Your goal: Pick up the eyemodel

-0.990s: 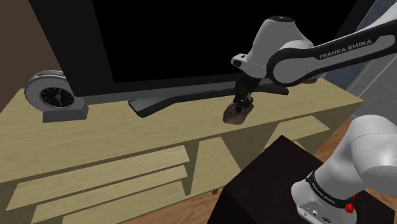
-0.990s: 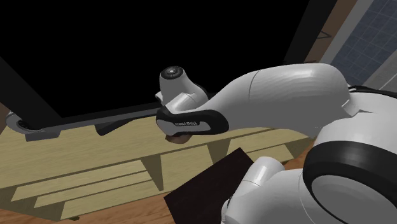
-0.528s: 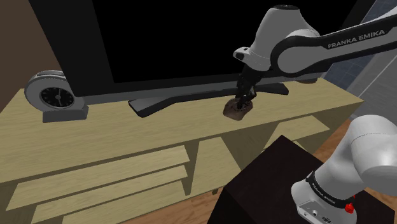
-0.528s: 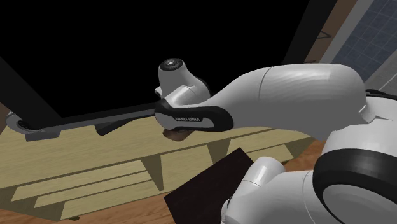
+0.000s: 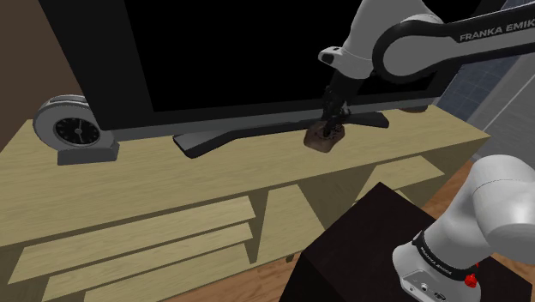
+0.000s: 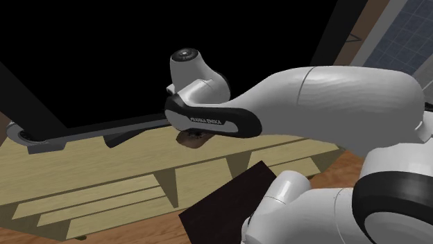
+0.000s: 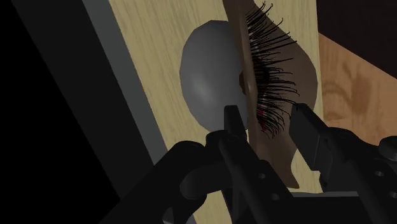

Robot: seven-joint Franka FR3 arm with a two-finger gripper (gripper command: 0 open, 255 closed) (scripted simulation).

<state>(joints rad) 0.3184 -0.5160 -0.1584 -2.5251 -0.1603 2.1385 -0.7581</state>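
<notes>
Eyemodel [image 7: 216,83] clasped in the end effector [image 7: 267,119]
Closed on its brown lid (grey eyeball, black lashes), pale wooden surface [image 7: 153,57] behind.

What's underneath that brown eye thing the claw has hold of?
Light wooden cabinet top lies below the eye model; the patch directly beneath is hidden by the model and gripper.

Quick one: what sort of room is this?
Probably a living room: the tool holds the eye model over a wooden console bearing a large black screen on a dark foot, with a grey clock.
</notes>
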